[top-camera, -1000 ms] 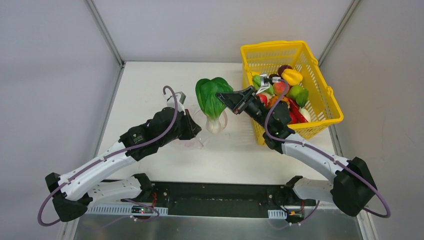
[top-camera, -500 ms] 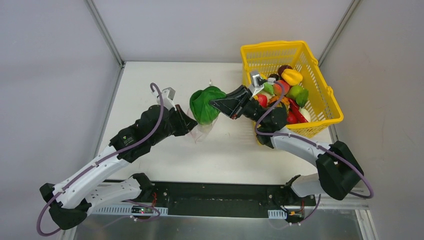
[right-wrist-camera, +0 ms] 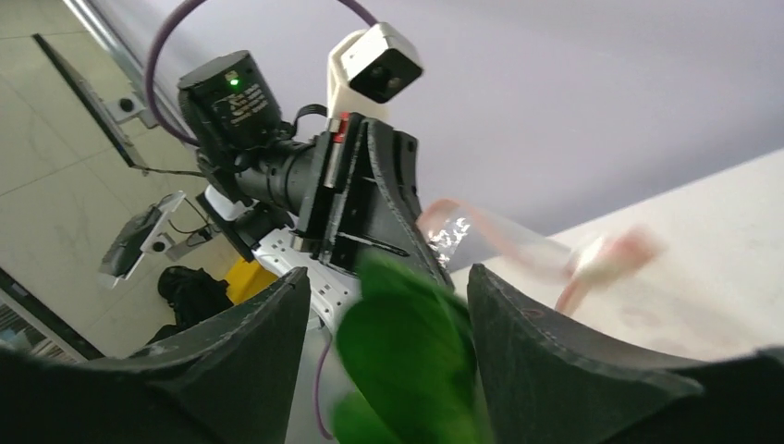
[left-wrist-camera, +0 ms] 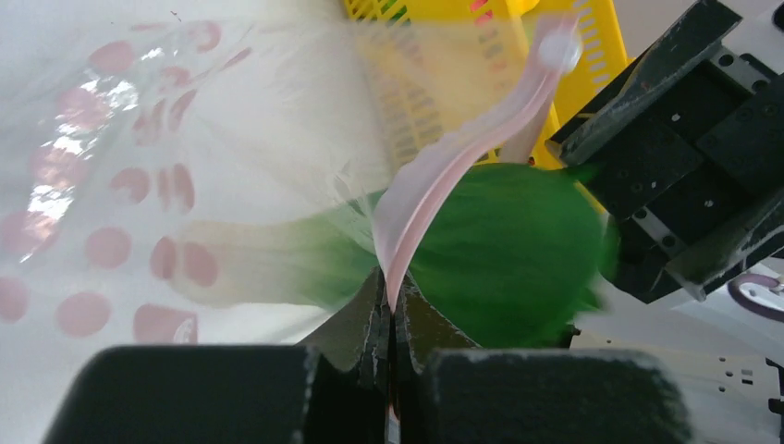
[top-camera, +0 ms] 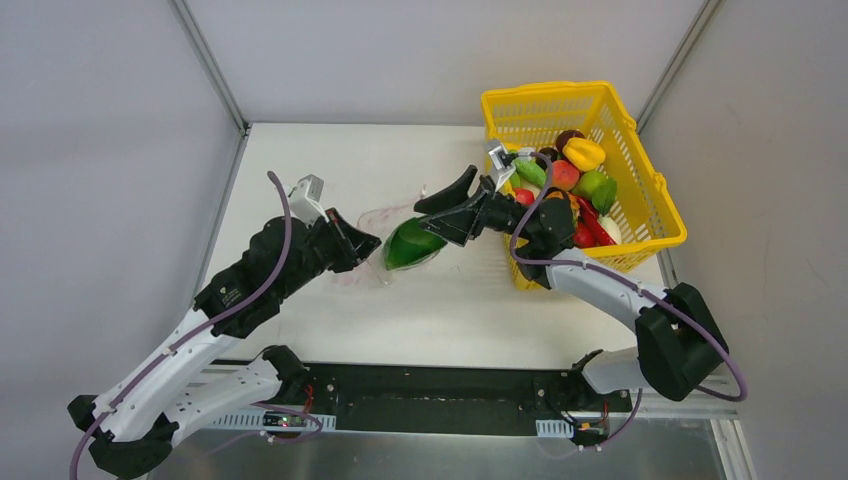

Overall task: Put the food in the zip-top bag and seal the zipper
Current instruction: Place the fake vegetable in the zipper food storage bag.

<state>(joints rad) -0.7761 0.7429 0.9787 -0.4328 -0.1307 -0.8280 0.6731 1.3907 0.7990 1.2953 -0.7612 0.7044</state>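
Observation:
The clear zip-top bag (top-camera: pixel 383 222) with pink dots hangs above the table's middle. My left gripper (left-wrist-camera: pixel 393 310) is shut on its pink zipper (left-wrist-camera: pixel 462 153) strip, holding the mouth up. A green leafy vegetable (top-camera: pixel 414 243) sits with its pale stem (left-wrist-camera: pixel 250 264) inside the bag and its leaves (left-wrist-camera: pixel 504 250) sticking out past the mouth. My right gripper (top-camera: pixel 434 210) stands open just behind the leaves (right-wrist-camera: pixel 407 361), which show blurred between its spread fingers. More food (top-camera: pixel 570 180) fills the basket.
The yellow lattice basket (top-camera: pixel 655 205) stands at the back right, close behind my right wrist. The left arm (top-camera: pixel 250 285) reaches in from the near left. Grey walls close the table on three sides.
My right gripper has opened and let go of the leafy vegetable, which went stem-first into the bag. My left gripper drew the bag's mouth leftward.

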